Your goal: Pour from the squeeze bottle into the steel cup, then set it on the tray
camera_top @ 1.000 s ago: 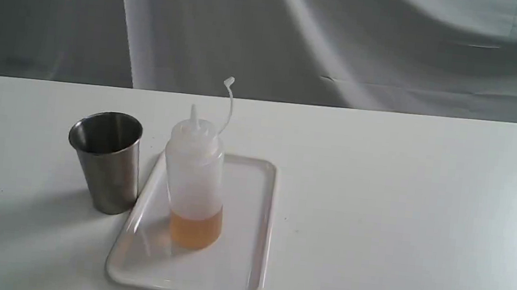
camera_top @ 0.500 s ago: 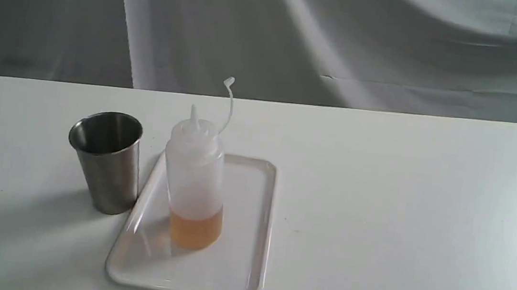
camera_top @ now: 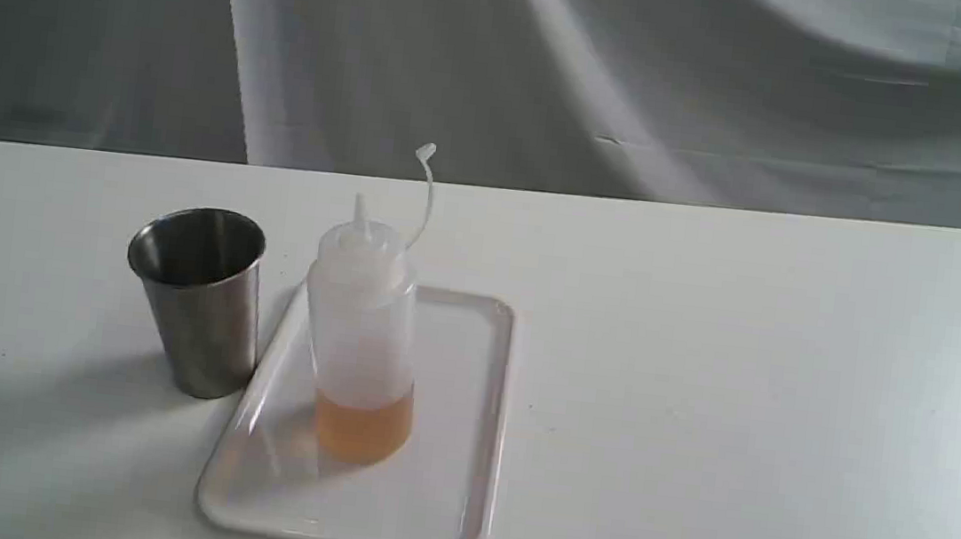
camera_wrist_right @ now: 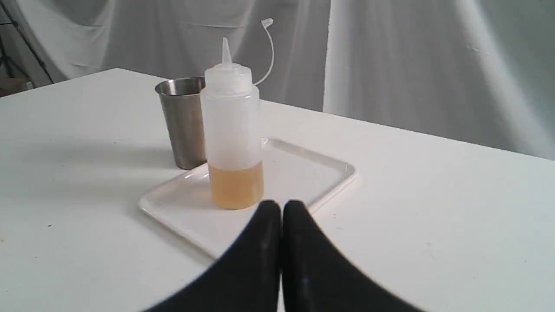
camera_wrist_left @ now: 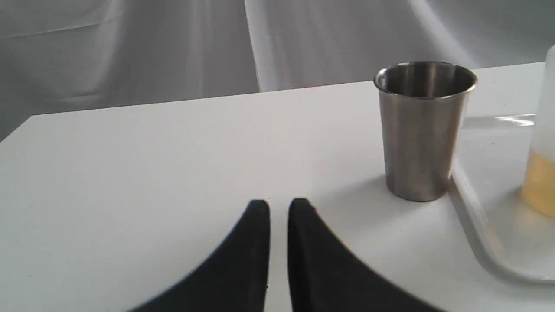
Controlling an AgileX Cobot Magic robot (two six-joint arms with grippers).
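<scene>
The squeeze bottle (camera_top: 362,337) stands upright on the white tray (camera_top: 439,497), amber liquid filling its bottom part and its cap strap curling up. Just left of the tray, the steel cup (camera_top: 200,303) stands upright on the table. Neither gripper shows in the exterior view. In the left wrist view my left gripper (camera_wrist_left: 279,206) hovers low over bare table short of the cup (camera_wrist_left: 422,130), its jaws shut to a thin slit, empty. My right gripper (camera_wrist_right: 282,207) is shut and empty, a short way back from the bottle (camera_wrist_right: 232,130) and tray (camera_wrist_right: 303,173).
The white table (camera_top: 746,378) carries only the cup, tray and bottle. A grey cloth backdrop (camera_top: 643,81) hangs behind its far edge. The table's right corner lies at the far right of the exterior view.
A dark sliver at the exterior view's lower right corner has slipped out of sight. The bottle, cup and tray have not moved.
</scene>
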